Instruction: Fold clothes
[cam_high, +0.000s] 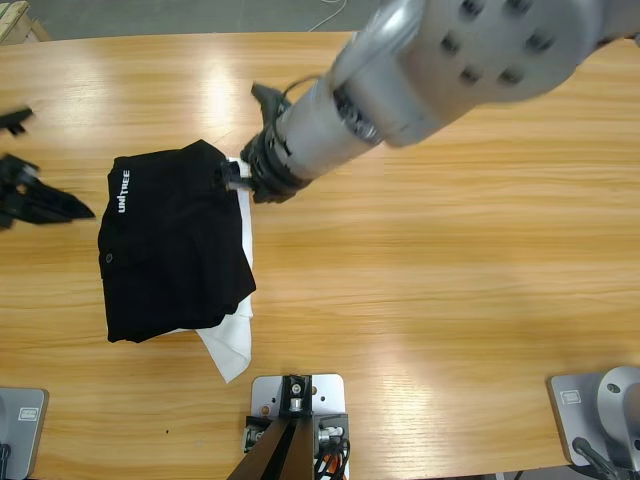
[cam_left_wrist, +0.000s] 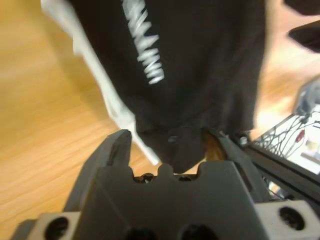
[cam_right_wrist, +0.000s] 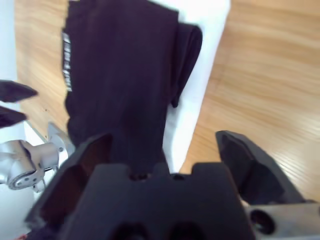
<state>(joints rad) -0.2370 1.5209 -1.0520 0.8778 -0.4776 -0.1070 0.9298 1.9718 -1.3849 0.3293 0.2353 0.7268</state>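
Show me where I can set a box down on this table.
Free: bare table right of the black T-shirt and white garment. Crowded: the shirt's left edge by the left gripper, its top corner by the right gripper.

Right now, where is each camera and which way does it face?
High view: above the table, facing down; right arm at the black T-shirt.
Left wrist view: on that wrist, along the left hand toward the UNITREE lettering.
Right wrist view: on that wrist, along the right hand over the white garment.
All share the T-shirt.
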